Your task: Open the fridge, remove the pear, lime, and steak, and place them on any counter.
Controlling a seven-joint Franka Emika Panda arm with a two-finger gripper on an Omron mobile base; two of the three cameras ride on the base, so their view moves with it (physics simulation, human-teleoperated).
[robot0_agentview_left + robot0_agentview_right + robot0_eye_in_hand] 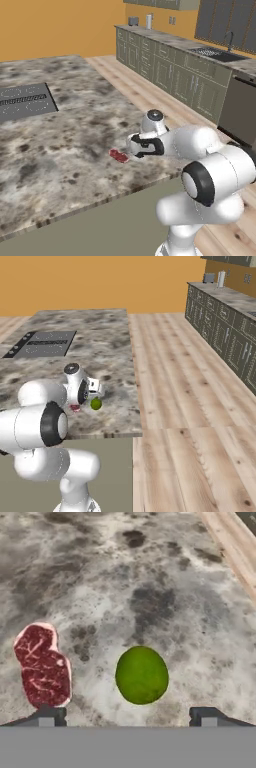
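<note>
Hand view looks straight down past the claw (127,714), whose two dark tips stand wide apart with nothing between them, so it is released. Just ahead of the tips, closer to the right one, a lime (141,674) lies on the counter (165,587). Off the left tip lies the steak (43,665), flat on the stone and apart from the lime. Left base view has the claw (134,145) hanging low over the near edge of the counter (65,145), with the steak (119,155) just beside it on the left. Right base view shows the lime (96,404) just below the claw (95,390). Farther off, a black cooktop (25,101) sits in the stone.
</note>
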